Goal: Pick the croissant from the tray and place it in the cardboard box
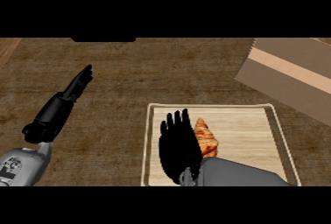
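Observation:
A golden-brown croissant (205,139) lies on the light wooden tray (252,131), left of the tray's middle. My right hand (177,146) hovers over the tray's left part, fingers straight and pointing away, just left of the croissant and partly covering its lower end. The cardboard box (291,72) stands at the upper right, cut off by the view's edge. My left hand (79,85) rests open over the counter at the left, fingers straight and pointing up.
The dark wood counter (168,74) spreads between the tray and the far edge. A dark object (103,39) shows at the top edge.

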Tool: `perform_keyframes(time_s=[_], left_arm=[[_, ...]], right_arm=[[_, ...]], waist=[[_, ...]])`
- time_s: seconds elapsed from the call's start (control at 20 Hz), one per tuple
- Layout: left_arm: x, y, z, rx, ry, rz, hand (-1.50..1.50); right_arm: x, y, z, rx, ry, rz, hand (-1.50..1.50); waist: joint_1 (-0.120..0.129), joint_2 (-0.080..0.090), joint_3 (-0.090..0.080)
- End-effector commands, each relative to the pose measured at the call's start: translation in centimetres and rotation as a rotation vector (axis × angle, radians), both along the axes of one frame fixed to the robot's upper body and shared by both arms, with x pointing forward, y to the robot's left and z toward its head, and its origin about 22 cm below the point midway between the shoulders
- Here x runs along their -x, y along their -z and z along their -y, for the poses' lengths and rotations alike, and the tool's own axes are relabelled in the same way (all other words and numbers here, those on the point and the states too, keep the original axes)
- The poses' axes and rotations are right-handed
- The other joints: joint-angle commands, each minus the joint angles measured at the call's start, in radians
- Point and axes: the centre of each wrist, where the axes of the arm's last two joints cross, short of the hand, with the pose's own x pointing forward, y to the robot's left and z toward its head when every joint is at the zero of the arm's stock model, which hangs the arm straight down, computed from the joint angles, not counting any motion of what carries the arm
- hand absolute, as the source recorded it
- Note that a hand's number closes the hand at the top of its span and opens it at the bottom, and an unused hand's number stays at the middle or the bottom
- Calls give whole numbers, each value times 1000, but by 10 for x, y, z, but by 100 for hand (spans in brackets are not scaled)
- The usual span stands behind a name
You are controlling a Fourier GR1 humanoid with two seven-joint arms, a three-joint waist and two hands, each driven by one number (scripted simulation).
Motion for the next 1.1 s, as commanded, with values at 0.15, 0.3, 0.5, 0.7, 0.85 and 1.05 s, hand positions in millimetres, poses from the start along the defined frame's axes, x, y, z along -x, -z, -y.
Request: perform_keyframes(time_s=[0.15,0.3,0.5,0.7,0.85,1.05], left_arm=[[6,14,-10,9,9,-5,0],[-3,8,-5,-5,11,4,0],[-11,-5,9,5,5,17,0],[-2,3,6,2,-1,8,0],[1,9,18,-1,-2,20,0],[-5,-5,-2,-3,15,7,0]], right_arm=[[-7,6,11,83,109,65,-150],[5,6,-2,73,106,29,-150],[6,25,33,86,115,17,-150],[-17,34,33,119,146,71,-150],[-17,44,30,121,154,87,-150],[-12,42,27,99,179,54,-150]], waist=[[6,3,0],[3,2,0],[-2,2,1],[10,4,1],[11,4,1],[9,3,1]])
